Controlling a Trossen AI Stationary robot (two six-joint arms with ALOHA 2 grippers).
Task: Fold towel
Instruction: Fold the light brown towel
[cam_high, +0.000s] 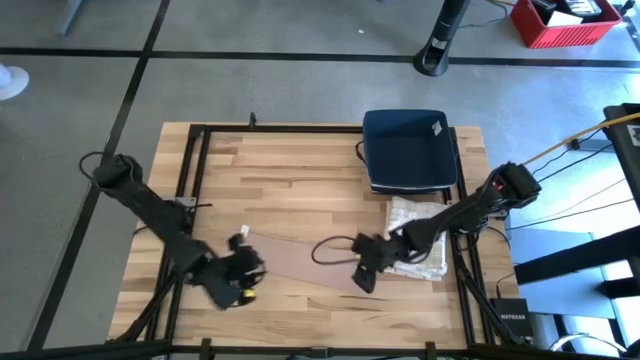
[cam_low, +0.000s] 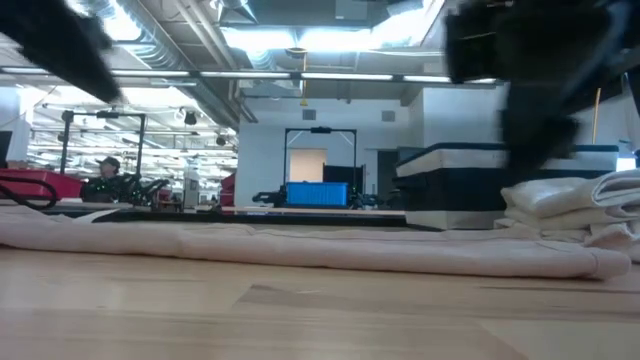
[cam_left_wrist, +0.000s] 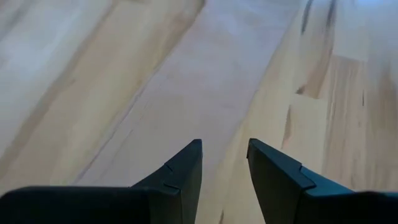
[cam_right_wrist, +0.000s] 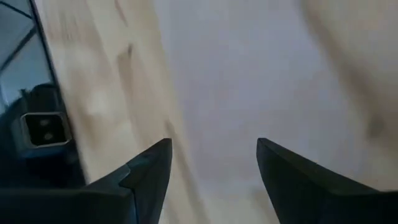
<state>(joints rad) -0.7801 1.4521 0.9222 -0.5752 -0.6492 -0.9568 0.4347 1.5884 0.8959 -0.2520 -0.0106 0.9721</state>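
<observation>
Left gripper (cam_high: 243, 268) is seen at the left end of the tan towel (cam_high: 300, 262), near the front edge of the wooden table (cam_high: 290, 185); in the left wrist view its fingers (cam_left_wrist: 183, 171) stand a narrow gap apart with nothing between them, towel and bare wood beneath. Right gripper (cam_high: 362, 270) is set at the towel's right end, its fingers (cam_right_wrist: 149, 165) spread wide and empty over pale cloth, with the table's edge frame seen off to one side.

The towel is laid flat as a long folded strip in the front-middle of the table, long axis running left to right, slightly slanted, the left end nearer the back. In the low view it is seen as a low band (cam_low: 300, 250) across the tabletop.

Open wood is left behind the towel toward the back-left. The right side is crowded: a stack of folded white towels (cam_high: 418, 238) lies just beside the right gripper, and a dark blue bin (cam_high: 408, 150) sits behind that stack at the back edge. A white tag (cam_high: 436, 128) is seen on the bin; its writing cannot be read.
</observation>
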